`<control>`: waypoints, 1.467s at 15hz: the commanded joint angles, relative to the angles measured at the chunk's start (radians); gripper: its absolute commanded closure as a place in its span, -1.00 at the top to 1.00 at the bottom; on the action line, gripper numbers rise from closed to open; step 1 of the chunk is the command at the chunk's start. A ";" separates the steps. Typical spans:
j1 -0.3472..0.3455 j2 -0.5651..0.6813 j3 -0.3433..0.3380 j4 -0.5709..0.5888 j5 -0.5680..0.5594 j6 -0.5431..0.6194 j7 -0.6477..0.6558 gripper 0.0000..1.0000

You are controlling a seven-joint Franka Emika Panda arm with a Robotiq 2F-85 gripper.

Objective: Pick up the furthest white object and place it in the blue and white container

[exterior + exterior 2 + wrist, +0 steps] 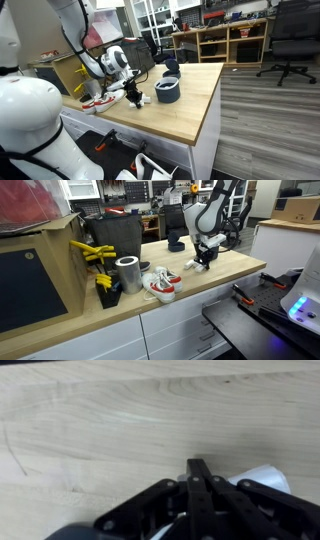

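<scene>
Claw (133,96) was pressed together, set low on the white object (262,480) near a tabletop (190,125) edge; I could not confirm a hold. Blue and white container (168,91) stood near it, toward mid-tabletop, mouth up to receive the drop.

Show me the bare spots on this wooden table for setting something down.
Bare wood stretches from the blue and white container to the front and side edges of the table. Crowded: the strip from the gripper past the red-and-white thing to the metal can.
</scene>
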 commanded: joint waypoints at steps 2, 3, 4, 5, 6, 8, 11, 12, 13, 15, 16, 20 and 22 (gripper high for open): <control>0.061 -0.027 -0.066 -0.009 -0.205 0.089 0.115 -1.00; 0.069 -0.025 -0.078 -0.001 -0.255 0.103 0.144 -1.00; 0.068 -0.024 -0.083 0.007 -0.293 0.111 0.167 -1.00; 0.063 -0.024 -0.083 0.017 -0.319 0.114 0.185 -1.00; 0.054 -0.029 -0.078 0.024 -0.332 0.116 0.197 -1.00; 0.026 -0.065 -0.049 0.023 -0.277 0.098 0.163 -1.00; -0.013 -0.138 -0.004 0.018 -0.125 0.074 0.077 -1.00; -0.031 -0.164 0.017 0.024 -0.033 0.056 0.017 -1.00; -0.042 -0.186 0.029 0.033 0.045 0.039 -0.031 -1.00; -0.070 -0.217 0.052 0.080 0.211 -0.025 -0.135 -0.44; -0.079 -0.223 0.052 0.112 0.261 -0.051 -0.155 -0.32; -0.113 -0.194 0.045 0.250 0.391 -0.121 -0.127 0.29; -0.122 -0.158 0.044 0.299 0.420 -0.117 -0.081 0.59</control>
